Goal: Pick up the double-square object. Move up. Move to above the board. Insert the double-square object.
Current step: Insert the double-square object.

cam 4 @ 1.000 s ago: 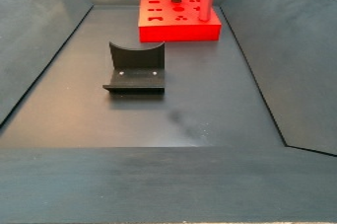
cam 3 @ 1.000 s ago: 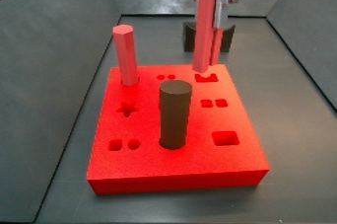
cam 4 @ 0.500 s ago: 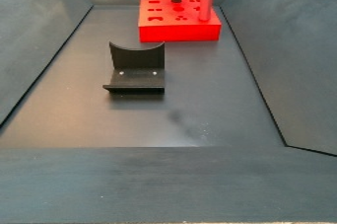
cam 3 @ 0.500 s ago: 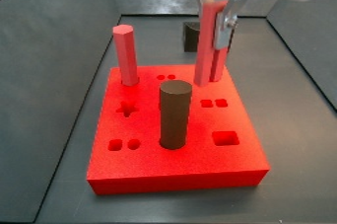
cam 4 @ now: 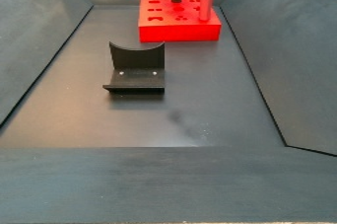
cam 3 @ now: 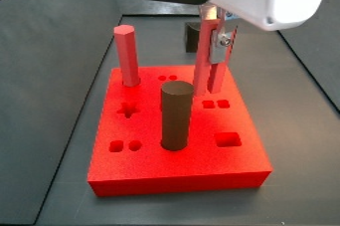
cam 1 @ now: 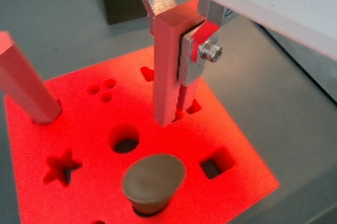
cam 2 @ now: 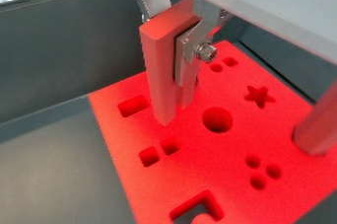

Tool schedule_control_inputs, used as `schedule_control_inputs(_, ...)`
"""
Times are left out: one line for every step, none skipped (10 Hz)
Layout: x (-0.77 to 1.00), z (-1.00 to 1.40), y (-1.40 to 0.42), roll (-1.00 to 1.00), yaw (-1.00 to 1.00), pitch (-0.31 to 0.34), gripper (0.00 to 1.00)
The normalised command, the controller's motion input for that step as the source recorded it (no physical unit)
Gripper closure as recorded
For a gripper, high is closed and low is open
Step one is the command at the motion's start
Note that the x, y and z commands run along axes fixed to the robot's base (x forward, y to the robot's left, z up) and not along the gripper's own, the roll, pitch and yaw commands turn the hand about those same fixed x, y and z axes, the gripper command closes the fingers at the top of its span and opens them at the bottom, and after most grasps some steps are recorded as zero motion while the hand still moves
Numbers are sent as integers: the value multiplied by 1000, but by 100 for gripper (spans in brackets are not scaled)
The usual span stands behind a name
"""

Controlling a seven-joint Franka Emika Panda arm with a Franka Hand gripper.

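The thin red bar point(cam 1: 168, 65) is being clamped by the gripper point(cam 1: 179, 42) — upright, its lower end being held at the board point(cam 1: 250, 159).

Wrist views: board point(cam 1: 237, 139) glows oversaturated red, hand point(cam 1: 175, 119) casing blurred up close. Side views evenly lit, soft shadows, low-res.

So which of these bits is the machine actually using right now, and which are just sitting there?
In use:
- the double-square object, a thin red bar upright in the claw, its lower end at the board
- the board, red with shaped holes

Just there:
- the thick red peg, standing in the board
- the dark grey cylinder, also standing in it
- the fixture, alone on the floor
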Motion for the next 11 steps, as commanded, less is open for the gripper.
schedule_control_inputs(0,-311,0,0,-1000,0,100)
schedule_control_inputs(0,-303,0,0,-1000,0,100)
schedule_control_inputs(0,-271,0,0,-1000,-17,100)
schedule_control_inputs(46,-289,0,0,-1000,-94,100)
schedule_control_inputs(560,-174,289,0,-666,-6,100)
schedule_control_inputs(0,0,0,0,-26,0,100)
schedule_control_inputs(243,-131,0,0,0,0,100)
schedule_control_inputs(497,-329,0,0,0,-33,100)
schedule_control_inputs(731,-411,0,0,60,-7,100)
schedule_control_inputs(700,-403,0,27,77,-4,100)
schedule_control_inputs(154,-11,0,0,0,0,100)
